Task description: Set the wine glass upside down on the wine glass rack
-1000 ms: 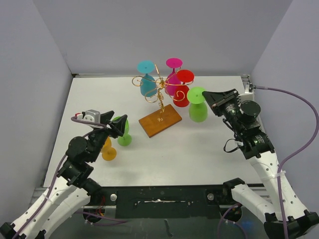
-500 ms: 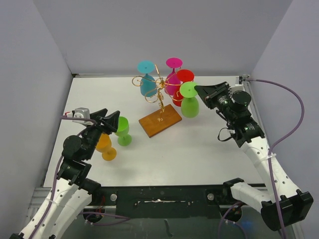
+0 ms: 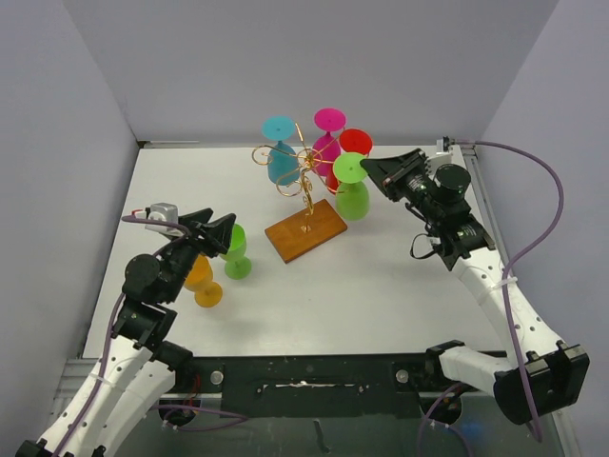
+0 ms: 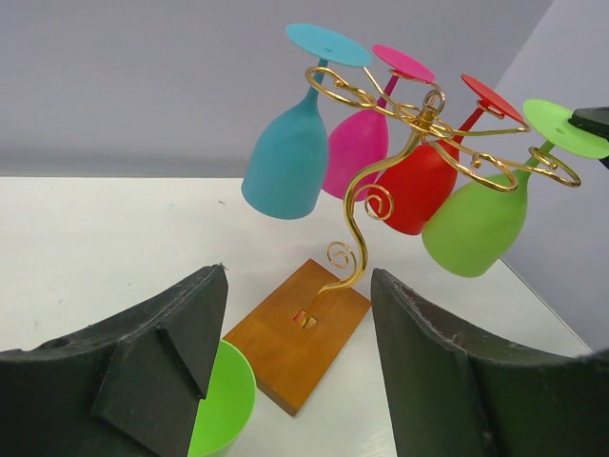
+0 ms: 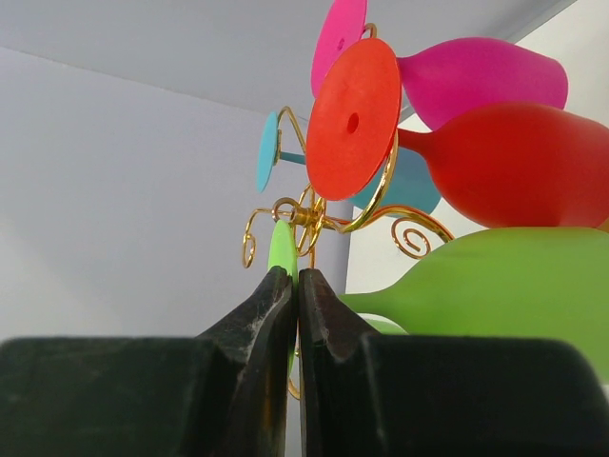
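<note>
The right gripper (image 3: 366,171) has swung the green glass (image 3: 353,200) leftward to the rack (image 3: 304,232) since a second ago. It hangs inverted beside the red glass (image 3: 357,141) (stem at a gold curl), foot pinched in clenched jaws. The left gripper (image 3: 222,231) hovers well off left, jaws spread.

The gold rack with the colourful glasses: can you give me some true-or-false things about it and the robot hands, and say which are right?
The right gripper is shut on the foot of a green wine glass. True.
The teal glass stands the right way up. False: it hangs upside down on the wine glass rack.
The left gripper is open and holds nothing. True.
The orange glass hangs on the rack. False: it is on the table, near the left gripper.
</note>
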Motion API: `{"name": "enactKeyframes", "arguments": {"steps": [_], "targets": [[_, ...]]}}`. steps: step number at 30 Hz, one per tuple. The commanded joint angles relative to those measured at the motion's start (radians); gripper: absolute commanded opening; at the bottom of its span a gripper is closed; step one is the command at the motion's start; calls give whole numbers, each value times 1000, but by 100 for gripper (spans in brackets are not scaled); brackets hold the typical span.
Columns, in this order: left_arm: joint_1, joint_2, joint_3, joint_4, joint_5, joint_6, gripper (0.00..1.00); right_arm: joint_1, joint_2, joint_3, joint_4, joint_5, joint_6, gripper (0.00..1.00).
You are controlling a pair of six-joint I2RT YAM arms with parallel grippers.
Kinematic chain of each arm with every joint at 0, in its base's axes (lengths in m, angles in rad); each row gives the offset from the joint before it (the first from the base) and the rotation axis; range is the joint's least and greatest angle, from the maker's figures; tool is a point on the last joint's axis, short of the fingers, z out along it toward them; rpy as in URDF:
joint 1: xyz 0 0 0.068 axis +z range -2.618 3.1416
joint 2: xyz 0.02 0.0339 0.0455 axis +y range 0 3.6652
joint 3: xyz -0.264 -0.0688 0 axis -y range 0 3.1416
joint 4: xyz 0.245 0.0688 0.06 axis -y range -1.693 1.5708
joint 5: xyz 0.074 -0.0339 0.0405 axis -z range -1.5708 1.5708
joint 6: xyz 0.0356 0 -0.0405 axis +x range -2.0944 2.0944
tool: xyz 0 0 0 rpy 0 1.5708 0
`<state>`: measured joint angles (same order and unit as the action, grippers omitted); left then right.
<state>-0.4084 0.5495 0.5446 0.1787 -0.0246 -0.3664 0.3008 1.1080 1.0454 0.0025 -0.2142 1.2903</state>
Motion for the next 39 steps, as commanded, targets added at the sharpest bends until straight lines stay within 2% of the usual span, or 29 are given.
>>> {"name": "enactKeyframes", "arguments": {"steps": [1, 24, 39], "targets": [[7, -4, 7, 58, 12, -7, 61, -4, 17, 64, 105, -58, -9, 0], [8, -8, 11, 45, 3, 0, 61, 28, 71, 72, 135, -157, 14, 0], [8, -14, 12, 42, 1, -2, 61, 68, 72, 106, 75, -157, -31, 0]]}}
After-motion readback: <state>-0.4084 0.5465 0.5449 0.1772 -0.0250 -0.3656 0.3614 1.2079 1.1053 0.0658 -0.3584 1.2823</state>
